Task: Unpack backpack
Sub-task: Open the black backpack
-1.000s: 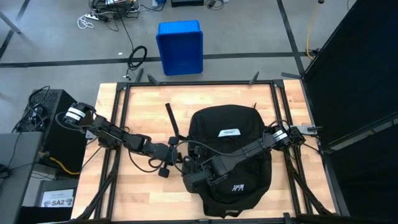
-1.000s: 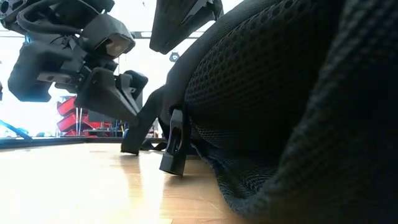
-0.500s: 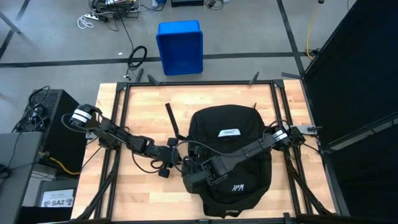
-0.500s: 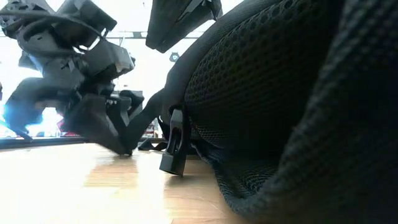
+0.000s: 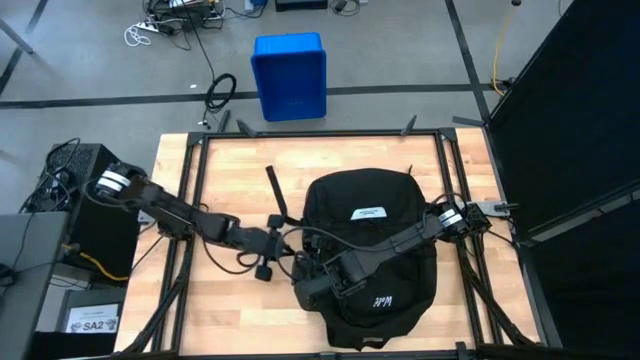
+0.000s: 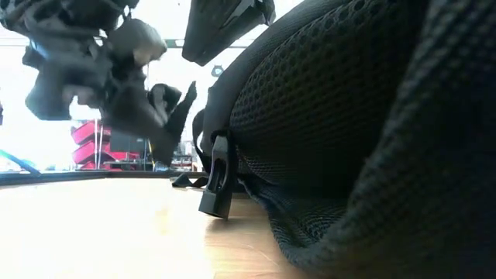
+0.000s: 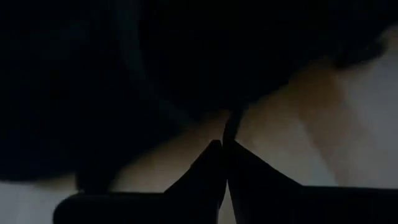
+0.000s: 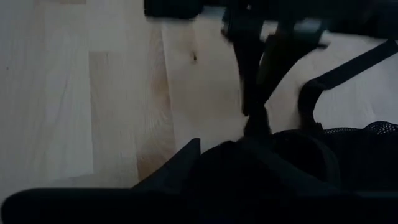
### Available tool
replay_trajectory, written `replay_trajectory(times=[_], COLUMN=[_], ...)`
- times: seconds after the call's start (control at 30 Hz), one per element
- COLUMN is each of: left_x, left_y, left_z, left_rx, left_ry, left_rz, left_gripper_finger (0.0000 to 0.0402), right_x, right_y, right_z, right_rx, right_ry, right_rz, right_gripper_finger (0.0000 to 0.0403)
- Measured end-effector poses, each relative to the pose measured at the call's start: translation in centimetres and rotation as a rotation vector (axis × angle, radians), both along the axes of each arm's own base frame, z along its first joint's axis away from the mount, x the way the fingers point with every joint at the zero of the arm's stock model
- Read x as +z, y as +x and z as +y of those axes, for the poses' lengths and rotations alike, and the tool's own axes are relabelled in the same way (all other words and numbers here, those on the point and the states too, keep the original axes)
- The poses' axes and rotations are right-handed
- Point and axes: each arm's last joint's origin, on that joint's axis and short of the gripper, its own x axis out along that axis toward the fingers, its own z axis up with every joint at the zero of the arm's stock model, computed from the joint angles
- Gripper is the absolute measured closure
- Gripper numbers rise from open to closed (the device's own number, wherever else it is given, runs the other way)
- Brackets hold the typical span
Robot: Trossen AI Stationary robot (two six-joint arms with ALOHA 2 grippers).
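The black backpack [image 5: 372, 250] lies flat on the wooden table, its white label [image 5: 368, 212] facing up. My left gripper [image 5: 283, 241] reaches in from the table's left to the pack's left edge. It is shut on a thin dark cord [image 7: 231, 124]. My right gripper [image 5: 303, 287] lies across the pack and is at its near left edge, part open around black fabric. A black buckle [image 6: 217, 186] hangs at the pack's side with its lower end on the table. My left gripper pinches the thin dark cord [image 8: 255, 117] between its two fingertips, right at the backpack's left edge. The fingers [image 8: 249, 74] slant down from the table's left. The cord runs up from the tips toward the pack. My right gripper has the backpack's fabric [image 8: 292, 155] at the near left edge between its fingers, slanting down from the right. The fabric covers the fingertips, so which part or how many layers cannot be told. The pack rests on the table.
A long black strap [image 5: 277, 195] lies on the table, running from the pack's left side toward the far edge. Another buckle [image 5: 263, 275] rests near my left gripper. A blue bin [image 5: 290, 75] stands on the floor beyond the far edge. Bare wood lies to the left.
My left gripper has dipped toward the table beside the backpack's left edge and come up again, ending about where it began. My right gripper and the backpack have kept still.
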Motion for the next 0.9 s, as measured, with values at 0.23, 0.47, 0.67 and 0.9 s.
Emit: replay_trajectory(times=[0.23, 0.47, 0.67, 0.9], left_x=[3.7, 4.7, 5.4, 8.2], left_y=[-1.6, -2.1, -1.9, -1.0], left_z=[-0.1, 0.0, -0.1, -0.4], left_rx=[-0.059, -0.072, -0.089, -0.118], left_ry=[-0.025, -0.023, 0.002, 0.053], left_rz=[-0.137, -0.177, -0.203, -0.232], left_gripper_finger=[0.0402, 0.0402, 0.0402, 0.0402], right_x=[0.8, 2.0, 2.0, 2.1], right_y=[-0.3, -0.5, -0.4, -0.2], right_z=[0.6, 1.3, 1.1, 0.5], right_rx=[0.0, -0.024, -0.037, -0.064], right_ry=[-0.074, -0.194, -0.197, -0.221], right_rz=[-0.04, -0.12, -0.119, -0.129], right_gripper_finger=[0.0313, 0.0295, 0.0237, 0.0152])
